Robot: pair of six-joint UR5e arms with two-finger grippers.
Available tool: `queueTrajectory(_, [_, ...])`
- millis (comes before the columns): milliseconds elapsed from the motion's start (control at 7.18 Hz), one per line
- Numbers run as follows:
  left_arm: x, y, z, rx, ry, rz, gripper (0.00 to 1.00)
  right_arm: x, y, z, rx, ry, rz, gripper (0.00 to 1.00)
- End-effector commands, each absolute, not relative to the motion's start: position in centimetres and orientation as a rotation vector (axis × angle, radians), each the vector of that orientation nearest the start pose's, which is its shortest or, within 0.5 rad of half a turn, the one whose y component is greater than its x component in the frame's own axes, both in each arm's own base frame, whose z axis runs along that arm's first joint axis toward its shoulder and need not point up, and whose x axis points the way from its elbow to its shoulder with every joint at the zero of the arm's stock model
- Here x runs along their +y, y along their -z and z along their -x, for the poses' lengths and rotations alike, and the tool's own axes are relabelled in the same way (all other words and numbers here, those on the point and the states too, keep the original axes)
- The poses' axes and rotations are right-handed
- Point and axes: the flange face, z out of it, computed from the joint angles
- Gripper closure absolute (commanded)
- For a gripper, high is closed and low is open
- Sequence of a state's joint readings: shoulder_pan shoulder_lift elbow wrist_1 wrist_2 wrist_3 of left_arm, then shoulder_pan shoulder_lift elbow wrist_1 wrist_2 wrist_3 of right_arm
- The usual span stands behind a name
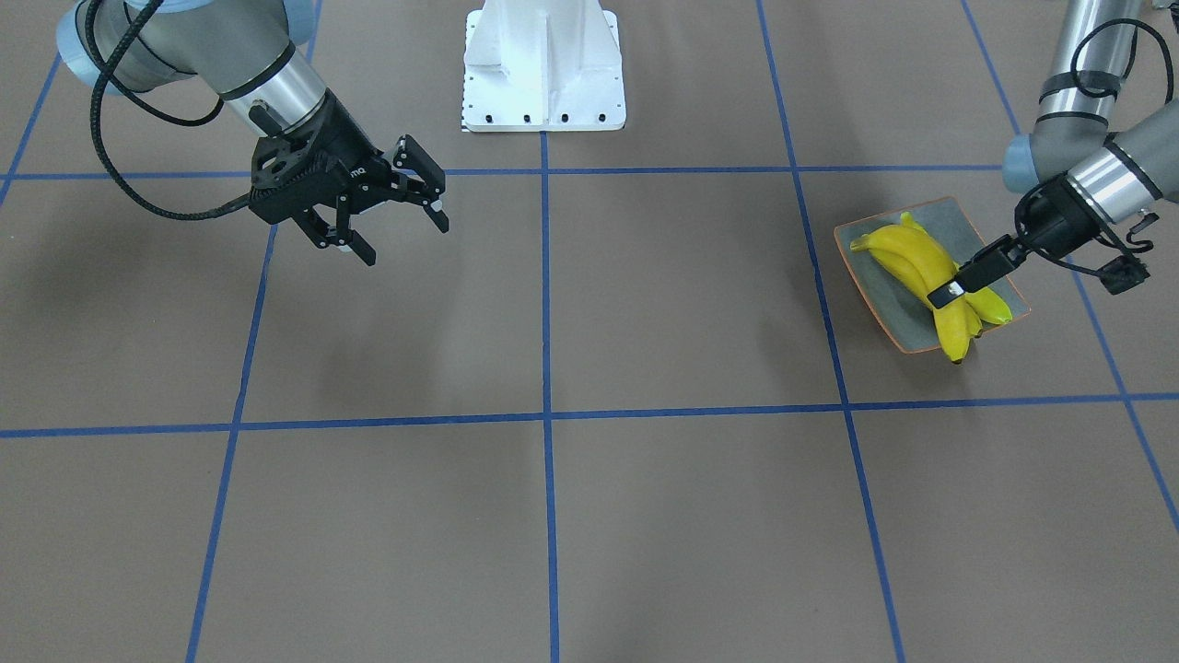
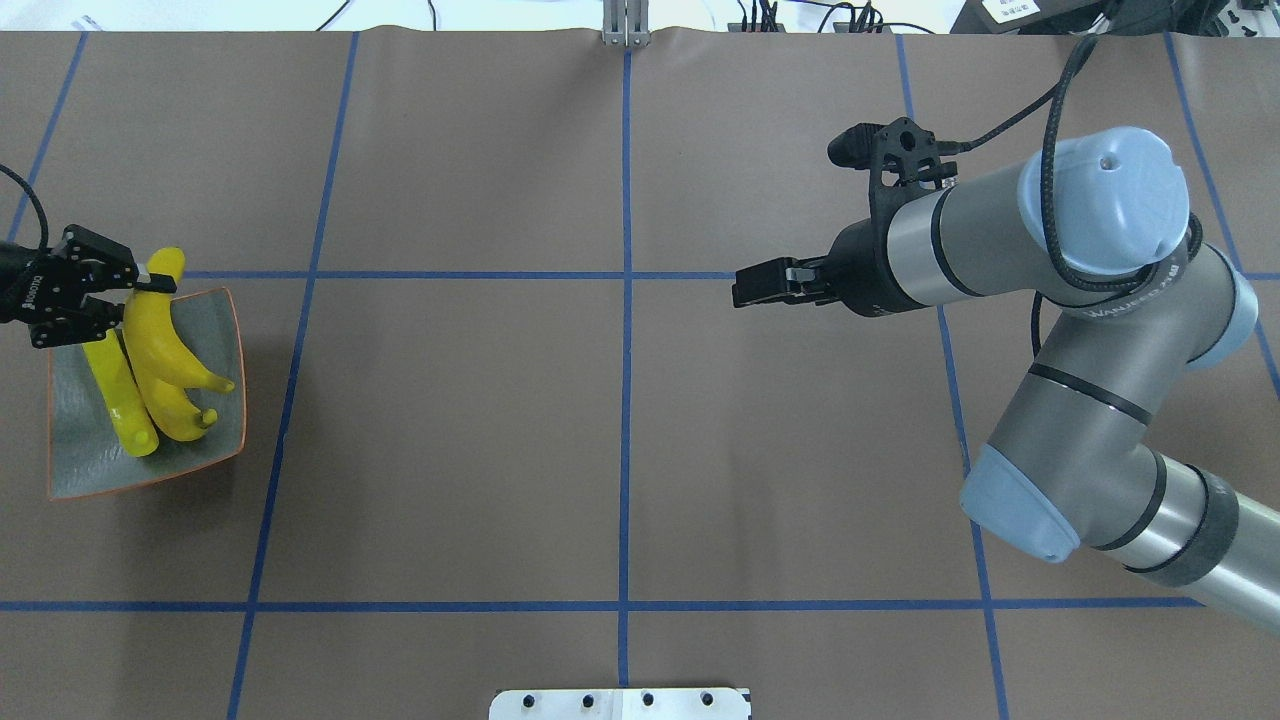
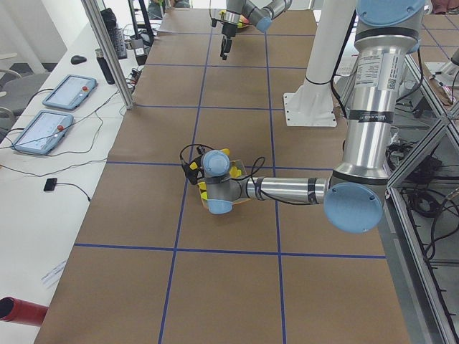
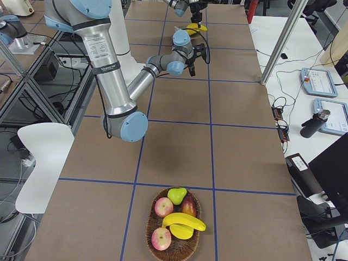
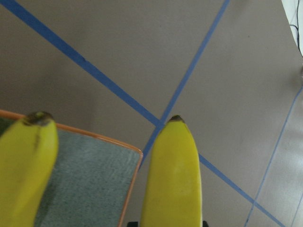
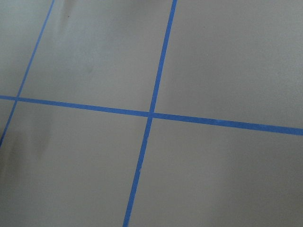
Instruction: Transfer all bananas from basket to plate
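I judged the left gripper [image 2: 128,298], clamped on 1 banana [image 5: 173,179] over the plate [image 2: 210,330], needed lowering before release (right gripper [image 1: 405,241] gaped).

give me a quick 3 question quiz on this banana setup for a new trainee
1. True or false: the right gripper is open and empty.
2. The left gripper is shut on a banana at: A the plate, B bare table, C the white mount.
3. Fill in: at the table's other end, another banana lies in the ____.
Key: 1 true; 2 A; 3 basket.
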State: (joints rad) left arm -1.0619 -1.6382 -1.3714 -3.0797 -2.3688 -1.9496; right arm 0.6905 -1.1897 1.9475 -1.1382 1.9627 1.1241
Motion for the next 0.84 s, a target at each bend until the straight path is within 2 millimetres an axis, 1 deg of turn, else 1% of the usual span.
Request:
queueTrajectory(0, [-46.1,-57.9,-16.8,1.422,0.668,0.232,1.0,-43.4,-23.0,37.6,-1.17,0.018,-0.339,0.0])
queueTrajectory(139, [-46.2,-58.0,-14.7,1.427,0.667,0.254,1.0,-43.4,-23.0,37.6,-1.169,0.017,-0.34,0.0])
queueTrajectory(278, [-46.1,-58.1,-14.2,1.428,0.665,0.261,1.0,-43.4,-23.1,37.6,-1.168,0.017,-0.339,0.0])
queueTrajectory(418, [-45.6,-58.9,-14.0,1.417,0.674,0.268,1.0,-43.5,-23.2,37.7,-1.167,0.016,-0.338,0.0])
queueTrajectory(557, [-45.6,-59.1,-14.0,1.414,0.674,0.27,1.0,-43.5,-23.2,37.7,-1.167,0.016,-0.338,0.0])
queueTrajectory(696, [-45.5,-59.2,-14.1,1.412,0.675,0.27,0.54,-43.5,-23.2,37.7,-1.167,0.016,-0.338,0.0])
